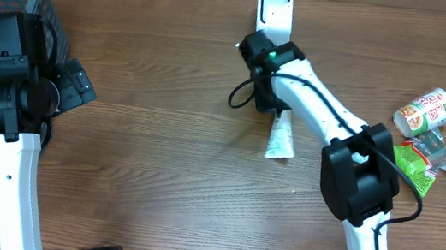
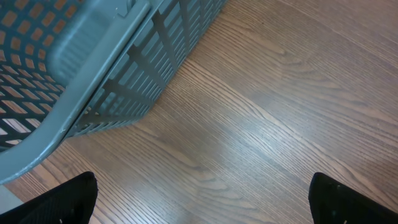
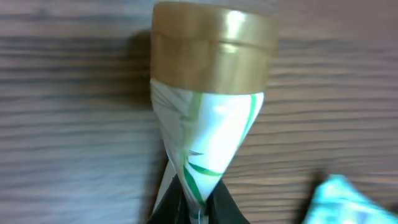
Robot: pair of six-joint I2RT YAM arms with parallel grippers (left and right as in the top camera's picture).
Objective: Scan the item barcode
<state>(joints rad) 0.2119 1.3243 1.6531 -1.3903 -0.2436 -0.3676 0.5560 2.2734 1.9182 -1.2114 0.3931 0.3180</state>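
Pinching the white-and-green tube (image 3: pixel 208 143) by the middle of its body just in front of the scanner (image 1: pixel 274 9), the closed right end effector (image 3: pixel 193 206) risks it swivelling or slipping, turning the barcode away

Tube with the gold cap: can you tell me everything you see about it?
The tube is white, soft-looking plastic with green stripes and a wide, shiny gold cap. The right tool is shut on the middle of its body, and the cap is under the tool. It sits low over the wooden table; whether it touches the wood is unclear.
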